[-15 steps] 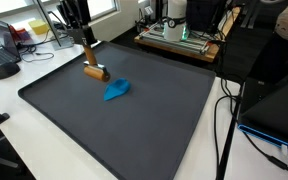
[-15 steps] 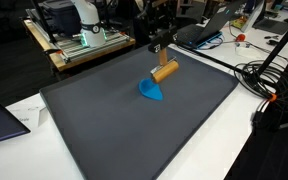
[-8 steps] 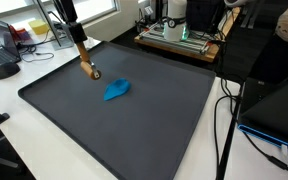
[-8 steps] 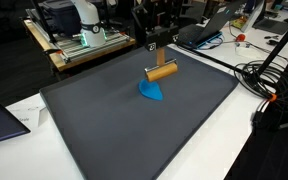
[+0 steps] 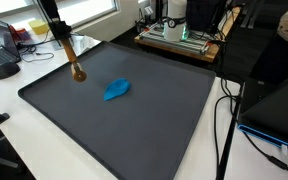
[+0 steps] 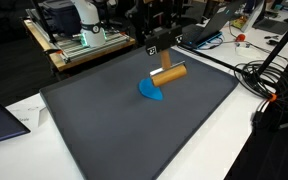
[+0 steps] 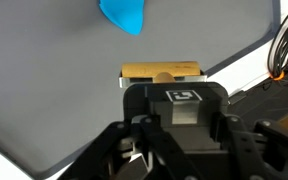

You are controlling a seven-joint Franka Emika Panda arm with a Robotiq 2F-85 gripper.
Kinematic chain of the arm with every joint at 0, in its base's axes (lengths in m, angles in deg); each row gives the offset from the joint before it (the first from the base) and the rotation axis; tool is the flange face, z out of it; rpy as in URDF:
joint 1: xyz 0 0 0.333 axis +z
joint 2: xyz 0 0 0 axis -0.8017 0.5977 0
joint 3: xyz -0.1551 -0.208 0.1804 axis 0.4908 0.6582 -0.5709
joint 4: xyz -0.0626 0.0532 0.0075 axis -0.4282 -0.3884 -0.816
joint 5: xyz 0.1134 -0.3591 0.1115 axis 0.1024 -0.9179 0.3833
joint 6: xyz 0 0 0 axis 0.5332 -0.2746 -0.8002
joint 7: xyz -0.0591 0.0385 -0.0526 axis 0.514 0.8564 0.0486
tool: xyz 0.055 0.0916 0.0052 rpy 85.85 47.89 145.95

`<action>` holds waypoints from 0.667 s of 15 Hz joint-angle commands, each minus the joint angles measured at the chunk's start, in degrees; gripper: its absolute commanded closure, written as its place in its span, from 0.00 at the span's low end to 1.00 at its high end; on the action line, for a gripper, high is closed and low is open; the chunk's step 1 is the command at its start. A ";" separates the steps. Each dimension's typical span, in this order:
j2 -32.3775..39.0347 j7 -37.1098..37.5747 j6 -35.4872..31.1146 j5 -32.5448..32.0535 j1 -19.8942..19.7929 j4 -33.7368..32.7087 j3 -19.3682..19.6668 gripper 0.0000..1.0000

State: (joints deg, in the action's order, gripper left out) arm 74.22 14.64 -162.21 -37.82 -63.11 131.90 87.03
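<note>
Currently the end effector (image 5: 60, 34) pinches a wooden cylinder (image 5: 72, 62) by its handle. The cylinder hangs tilted, lifted over the dark mat (image 5: 134, 130) on the white tabletop (image 5: 4, 100). A blue piece (image 5: 116, 90) lies flat on the mat, near the cylinder but apart from it. In the wrist view the cylinder sits crosswise beyond the fingers.

A dark mat (image 5: 134, 125) is seen spread over a white table (image 5: 44, 150). Daylight is let in through a window (image 5: 99, 8), cables (image 6: 269, 85) are strewn alongside, and a bench (image 6: 84, 48) is crowded behind.
</note>
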 commanded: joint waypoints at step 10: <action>5.73 20.57 9.73 -10.25 4.10 -6.78 3.32 0.77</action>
State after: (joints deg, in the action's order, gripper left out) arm 76.74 26.64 -158.31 -44.46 -60.96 130.51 88.48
